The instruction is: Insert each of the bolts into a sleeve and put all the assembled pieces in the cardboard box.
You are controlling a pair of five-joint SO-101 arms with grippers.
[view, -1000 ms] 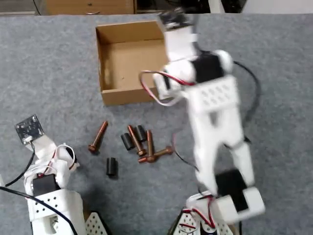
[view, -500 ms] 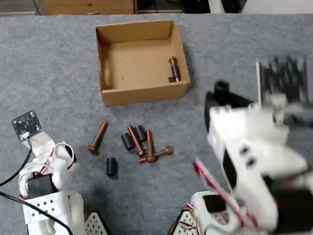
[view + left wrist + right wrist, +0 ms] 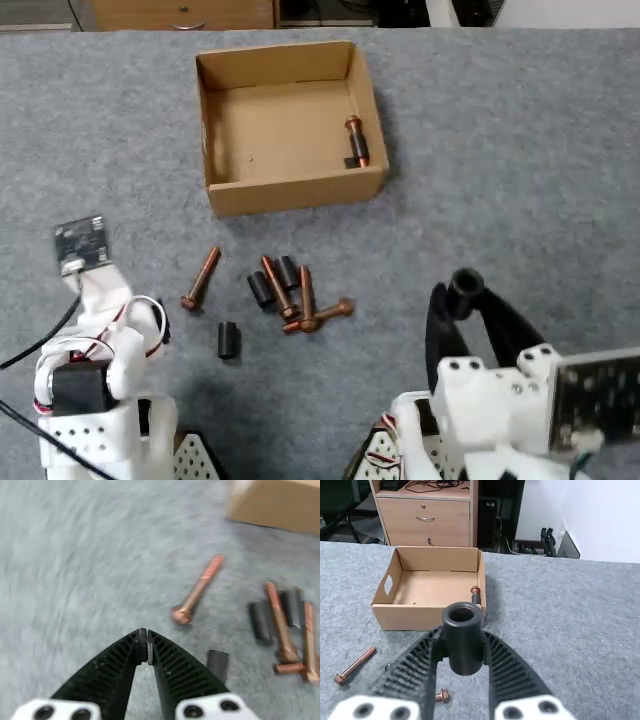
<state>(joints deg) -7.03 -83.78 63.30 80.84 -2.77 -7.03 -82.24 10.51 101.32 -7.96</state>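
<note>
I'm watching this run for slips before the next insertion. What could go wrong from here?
1. The right gripper pinches the black sleeve upright by its sides; pushing a bolt in might tilt it or knock it loose.
2. The clustered bolts and loose sleeves lie packed together, so picking one may drag its neighbours.
3. The left gripper is shut near the lone bolt; it must open first.

Coppery metal bolts (image 3: 202,276), matt black sleeves (image 3: 229,339), cardboard box (image 3: 290,190), fuzzy grey table cloth (image 3: 500,150)
</note>
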